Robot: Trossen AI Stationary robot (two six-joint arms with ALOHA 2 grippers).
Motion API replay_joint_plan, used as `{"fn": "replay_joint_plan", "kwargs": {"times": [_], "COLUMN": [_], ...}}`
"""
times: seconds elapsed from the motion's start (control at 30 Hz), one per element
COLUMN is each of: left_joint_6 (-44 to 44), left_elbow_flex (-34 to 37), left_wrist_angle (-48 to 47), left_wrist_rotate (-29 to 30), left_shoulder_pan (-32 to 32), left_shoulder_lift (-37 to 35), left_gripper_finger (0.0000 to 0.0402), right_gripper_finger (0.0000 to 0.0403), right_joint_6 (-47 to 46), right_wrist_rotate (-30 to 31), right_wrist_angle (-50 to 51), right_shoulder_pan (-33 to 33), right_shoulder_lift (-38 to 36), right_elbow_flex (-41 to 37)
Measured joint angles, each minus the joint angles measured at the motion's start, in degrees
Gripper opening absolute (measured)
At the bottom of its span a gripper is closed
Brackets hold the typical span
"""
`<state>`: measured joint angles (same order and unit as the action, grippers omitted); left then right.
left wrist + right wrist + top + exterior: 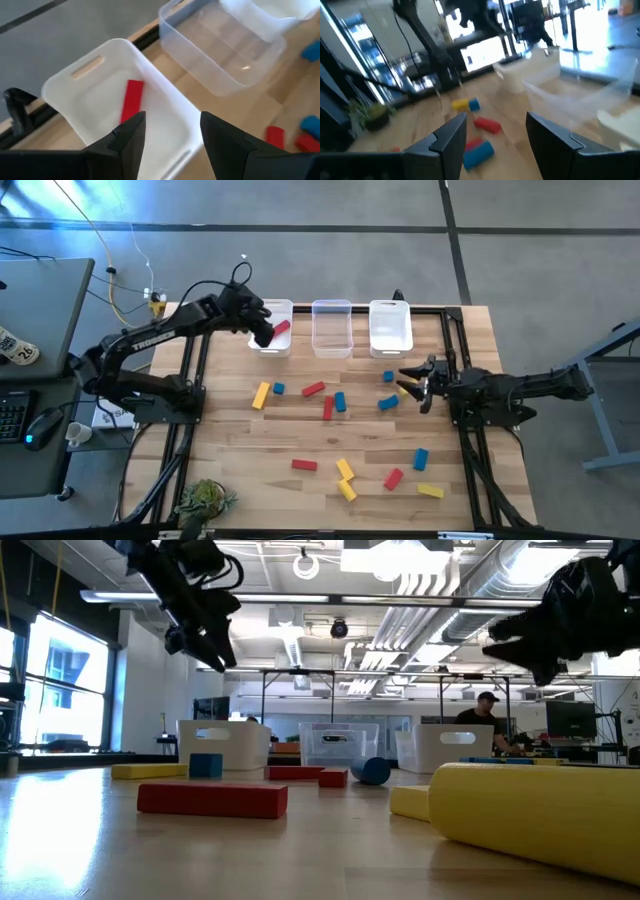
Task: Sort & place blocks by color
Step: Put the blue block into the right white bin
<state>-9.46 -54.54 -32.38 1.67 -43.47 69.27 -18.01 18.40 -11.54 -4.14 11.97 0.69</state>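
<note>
Left gripper (170, 135) hung over the left bin (75, 92), jaws apart, holding nothing. One red block (132, 100) lay inside that bin just ahead of my fingertips, long axis pointing away from them.

Right gripper (418, 387) sat well above the table, jaws apart and empty. Nearest loose piece looked like the yellow block, under the fingers; a blue one was just ahead and slightly off toward one finger, lying crosswise to the jaw gap; a red one (487, 125) lay beyond it. My right arm was the closer one.

High view showed the rest of the blocks (345, 472) scattered well back from both jaws; wrist views missed those.
</note>
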Motion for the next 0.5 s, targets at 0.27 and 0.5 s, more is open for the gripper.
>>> {"fn": "replay_joint_plan", "kwargs": {"times": [0.27,0.5], "left_joint_6": [-0.9,-1.1], "left_elbow_flex": [0.0,0.0], "left_wrist_angle": [-5.2,-9.0], "left_wrist_rotate": [0.0,0.0], "left_shoulder_pan": [7.0,13.7], "left_shoulder_lift": [-2.0,-2.1], "left_gripper_finger": [0.0175,0.0174], "right_gripper_finger": [0.0193,0.0193], "right_joint_6": [-1.2,1.1], "right_wrist_rotate": [-6.2,-6.4], "right_wrist_angle": [-19.1,-8.5], "right_shoulder_pan": [0.0,0.0], "right_shoulder_lift": [0.0,0.1], "right_elbow_flex": [0.0,9.2]}}
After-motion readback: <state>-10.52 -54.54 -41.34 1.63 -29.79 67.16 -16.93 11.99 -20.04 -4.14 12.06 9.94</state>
